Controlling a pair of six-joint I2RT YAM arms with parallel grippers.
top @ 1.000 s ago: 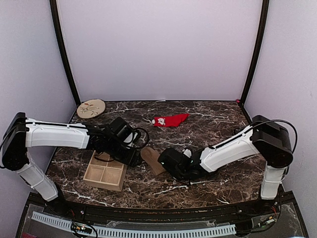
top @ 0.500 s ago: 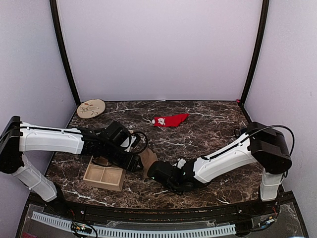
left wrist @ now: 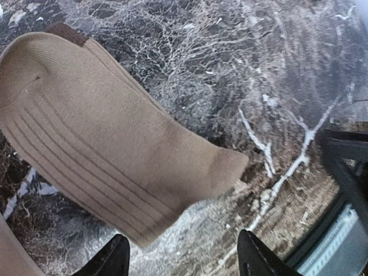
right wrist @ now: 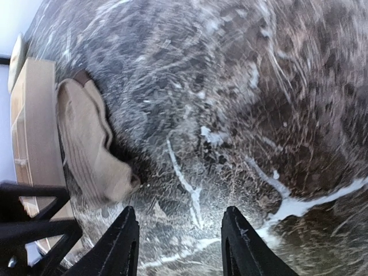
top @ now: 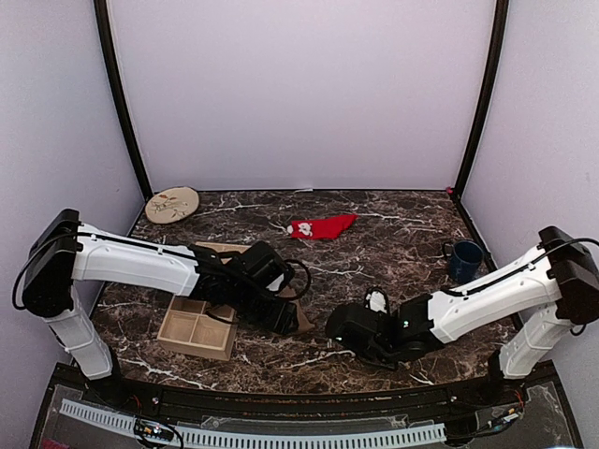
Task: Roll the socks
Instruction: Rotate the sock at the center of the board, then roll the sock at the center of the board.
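Dark white-veined marble table, pale lilac walls on three sides. Count: two socks, with the red sock at 12 o'clock near the back and the tan sock at 7 o'clock beside one wooden tray; one blue mug at 3, one round disc at 10. Left gripper is spread wide and empty, the tan sock just beyond its tips; right gripper is spread and empty over bare marble.

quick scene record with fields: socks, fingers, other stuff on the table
tan sock: unrolled, flat on the marble table, beside the wooden tray
red sock: unrolled, far centre, nothing touching it
left fingers: open, over the tan sock's end, gripping nothing
right fingers: open, over bare marble, clear of the tan sock
other: blue mug at right; round plate at back left
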